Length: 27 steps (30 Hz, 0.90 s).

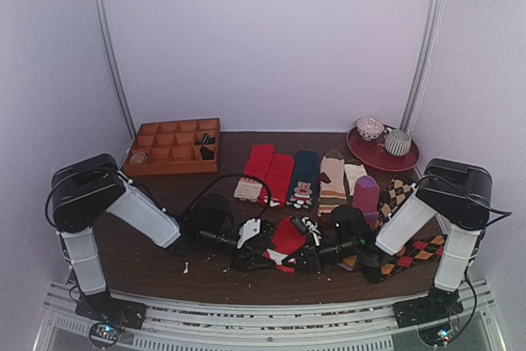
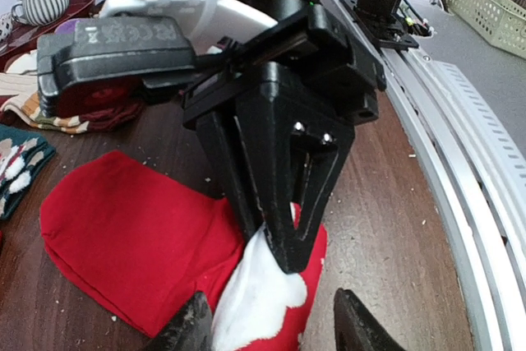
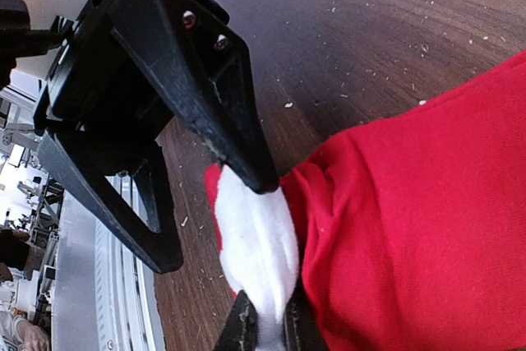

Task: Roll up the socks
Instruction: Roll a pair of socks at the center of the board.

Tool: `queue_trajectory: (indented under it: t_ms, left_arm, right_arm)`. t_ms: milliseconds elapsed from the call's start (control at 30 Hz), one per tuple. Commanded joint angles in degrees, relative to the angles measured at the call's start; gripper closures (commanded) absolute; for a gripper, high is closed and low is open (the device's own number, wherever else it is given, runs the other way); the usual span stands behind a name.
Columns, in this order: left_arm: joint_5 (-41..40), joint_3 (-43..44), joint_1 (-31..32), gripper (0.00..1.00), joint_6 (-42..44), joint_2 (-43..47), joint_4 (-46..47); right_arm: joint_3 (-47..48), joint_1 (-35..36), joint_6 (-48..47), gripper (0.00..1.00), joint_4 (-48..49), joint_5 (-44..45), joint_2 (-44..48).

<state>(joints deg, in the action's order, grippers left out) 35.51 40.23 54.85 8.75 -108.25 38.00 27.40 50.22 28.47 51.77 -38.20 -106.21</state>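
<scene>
**right claw** (image 3: pixel 273 328): black, two flat tapering fingers. closed tight on the cream band (image 3: pixel 256 244) of the socks, with the cloth bulging out above the tips.

**left claw** (image 2: pixel 275 328): black, wedge-shaped fingers with small screw heads, standing about half open. it faces the right claw from the left. one fingertip (image 3: pixel 261 180) touches the top of the cream band. the other stands apart on the near side, over bare wood. it clamps nothing.

**the socks** (image 1: pixel 288 237): at the near middle of the table, between the two claws. bright red soft knit, one laid on the other. the body lies flat and is rounded at the end away from the band. the cream band is crumpled where it is pinched.

**table** (image 1: pixel 164 265): dark brown wood with visible grain, speckled with pale crumbs.

**row of other socks** (image 1: pixel 306 177): flat, side by side, farther back than the socks. red, dark teal, striped beige and purple.

**tray** (image 1: pixel 174 147): orange-brown with square compartments, far left.

**plate** (image 1: pixel 378 159): dark red and round, far right, bearing two cups.
</scene>
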Motion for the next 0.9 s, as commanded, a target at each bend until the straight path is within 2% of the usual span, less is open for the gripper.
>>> queue_trajectory:
  t_ms: [0, 67, 167, 400, 533, 667, 733, 800, 867]
  left_arm:
    - [1.52, 1.47, 0.23, 0.47, 0.34, -2.14, -1.05]
    - [1.12, 1.27, 0.26, 0.39, 0.04, -2.59, -1.05]
    - [0.51, 1.3, 0.26, 0.41, -0.14, -3.22, -1.34]
    - [1.22, 2.16, 0.26, 0.58, -0.36, -3.31, -2.03]
    - [1.73, 2.78, 0.21, 0.65, -0.34, -3.71, -2.87]
    - [2.49, 2.84, 0.26, 0.91, -0.41, -3.77, -3.09]
    - [3.03, 3.21, 0.22, 1.0, -0.65, -4.04, -3.94]
    - [3.12, 3.59, 0.18, 1.0, -1.74, -4.51, -5.2]
    - [2.7, 3.54, 0.19, 1.0, -4.64, -4.91, -6.61]
  right_arm:
    - [-1.95, 0.13, -1.56, 0.95, -15.72, 0.45, -4.13]
    - [-1.69, 0.06, -1.9, 0.95, -16.07, 0.45, -4.05]
    - [-1.54, -0.01, -2.08, 0.95, -16.15, 0.33, -4.16]
    - [-1.55, -0.01, -2.69, 0.95, -16.92, 0.72, -4.54]
    - [-1.48, -0.12, -2.89, 0.95, -17.25, 0.84, -4.72]
    - [-1.09, -0.11, -3.0, 0.95, -17.68, 0.67, -5.12]
    - [-0.8, -0.12, -3.3, 0.94, -18.34, 0.74, -5.24]
    - [-0.31, -0.17, -3.58, 0.92, -19.02, 1.08, -5.14]
    - [0.08, -0.18, -4.08, 0.85, -20.05, 1.71, -4.44]
